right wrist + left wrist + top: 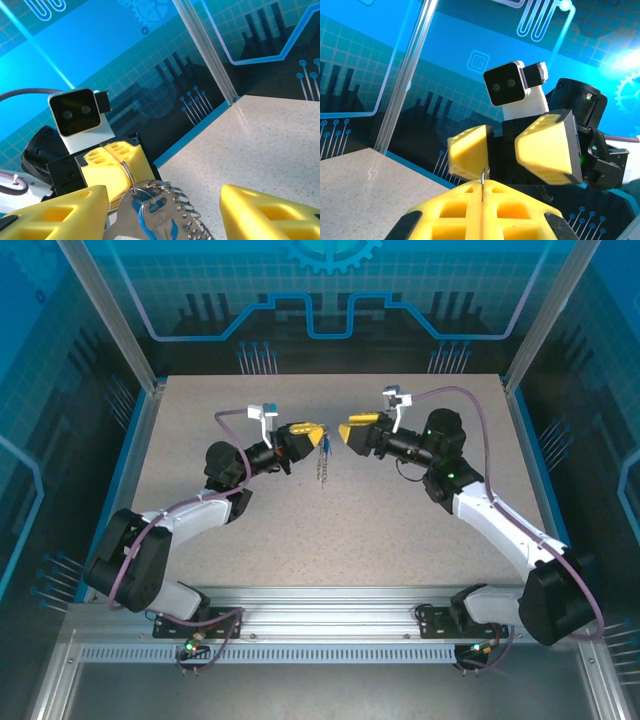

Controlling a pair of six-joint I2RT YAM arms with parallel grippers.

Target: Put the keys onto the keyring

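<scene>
Two tools meet over the middle of the tabletop [420, 540]. Our left tool [318, 430] is clamped shut on the keyring [322, 472], the blue-headed key [145, 220] hanging from it. Our right tool [344, 432] gapes, empty. We judge the handover to our right tool still to come.

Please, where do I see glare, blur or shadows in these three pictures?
Top external view: even light, sharp, soft arm shadows on the table. Left wrist view: bright glare in the upper right corner; the left gripper at the bottom edge looks soft. Right wrist view: the key, very near the lens, is slightly blurred.
</scene>
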